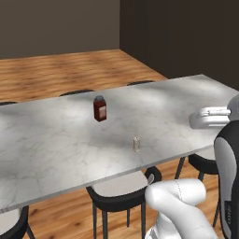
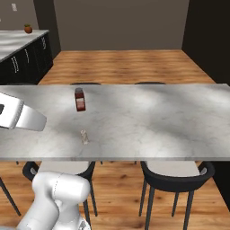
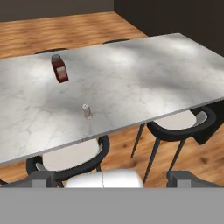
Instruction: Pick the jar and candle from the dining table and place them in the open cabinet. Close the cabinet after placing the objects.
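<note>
The dining table (image 1: 56, 140) (image 2: 148, 117) (image 3: 131, 78) is a long marble-topped slab that stretches across in front of me. The jar and the candle are in view. In the hand view my gripper (image 3: 111, 178) hangs above the floor on the near side of the table and looks over its top. Its two dark fingertips (image 3: 43, 179) stand far apart with nothing between them, so it is open. A white link of the arm (image 1: 210, 116) (image 2: 20, 116) hovers over the table's near edge.
A small red-brown jar (image 1: 99, 108) (image 2: 80, 99) (image 3: 59, 69) and a tiny pale candle (image 1: 136, 144) (image 2: 84, 136) (image 3: 87, 111) stand on the table. Black-framed chairs (image 1: 116, 189) (image 2: 173, 173) (image 3: 175, 124) are tucked under its near side. A marble counter with black drawers (image 2: 22, 49) lies far left.
</note>
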Tool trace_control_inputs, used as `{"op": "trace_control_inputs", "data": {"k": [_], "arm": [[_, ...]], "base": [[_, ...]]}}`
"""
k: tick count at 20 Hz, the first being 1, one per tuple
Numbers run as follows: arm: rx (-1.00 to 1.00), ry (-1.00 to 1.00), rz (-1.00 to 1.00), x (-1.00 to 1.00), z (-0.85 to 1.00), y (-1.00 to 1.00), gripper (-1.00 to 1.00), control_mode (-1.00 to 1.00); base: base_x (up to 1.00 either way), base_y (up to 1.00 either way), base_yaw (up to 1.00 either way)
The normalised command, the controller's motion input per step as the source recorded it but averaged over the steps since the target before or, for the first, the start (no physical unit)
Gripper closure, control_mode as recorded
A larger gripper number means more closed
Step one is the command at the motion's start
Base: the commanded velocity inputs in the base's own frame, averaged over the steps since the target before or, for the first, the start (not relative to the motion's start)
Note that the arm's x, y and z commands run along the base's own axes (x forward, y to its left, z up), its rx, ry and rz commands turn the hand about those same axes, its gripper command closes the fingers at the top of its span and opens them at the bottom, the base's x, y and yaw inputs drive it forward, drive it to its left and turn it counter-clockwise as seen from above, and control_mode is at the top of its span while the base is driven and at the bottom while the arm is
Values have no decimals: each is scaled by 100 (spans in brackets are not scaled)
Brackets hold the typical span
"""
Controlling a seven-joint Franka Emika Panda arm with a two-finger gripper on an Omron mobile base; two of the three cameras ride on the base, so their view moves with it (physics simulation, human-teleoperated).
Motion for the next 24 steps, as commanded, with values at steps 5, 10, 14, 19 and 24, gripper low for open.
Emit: {"op": "trace_control_inputs", "data": {"k": [5, 10, 14, 19, 24], "arm": [[0, 0, 0, 0, 0, 0, -100, 100], [0, 0, 0, 0, 0, 0, -100, 100], [11, 0, 18, 1, -29, 21, -100, -100], [19, 12, 38, 21, -40, 39, -100, -100], [6, 29, 28, 30, -20, 32, -100, -100]], "base": [[0, 0, 0], [0, 0, 0], [0, 0, 0], [0, 0, 0], [0, 0, 0]]}}
